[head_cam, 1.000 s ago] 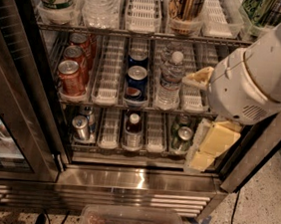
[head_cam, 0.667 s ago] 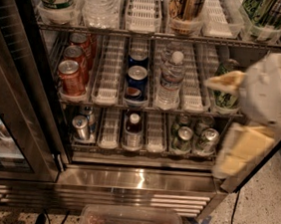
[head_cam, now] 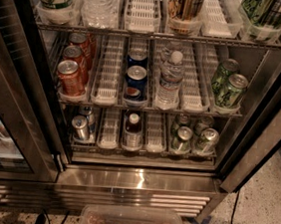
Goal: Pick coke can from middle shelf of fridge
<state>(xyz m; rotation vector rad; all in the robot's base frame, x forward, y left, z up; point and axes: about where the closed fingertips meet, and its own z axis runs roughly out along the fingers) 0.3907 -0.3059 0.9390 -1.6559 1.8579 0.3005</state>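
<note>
In the camera view we face the open fridge from the front and slightly above. The hand is nowhere in this view, so we cannot tell whether it is spread or pressed together, nor which way the target lies from it.

The coke can stands upright at the front of the far-left lane of the middle shelf, its long axis vertical and its silver top tilted towards us. More red cans queue directly behind it in the same lane. We judge that the reach has to come in from the front of the fridge towards the left side, level with this shelf, and close on the can's round sides.

One empty white tray separates the coke can from the blue can. A clear water bottle stands one lane further right, and two green cans sit at the far right.

The coke can is smooth, glossy red metal, a plain cylinder. The trays are white slotted plastic on a chrome wire rack, and the base of the fridge is brushed steel with a grille. On the speckled floor in front sits a clear plastic tub.
</note>
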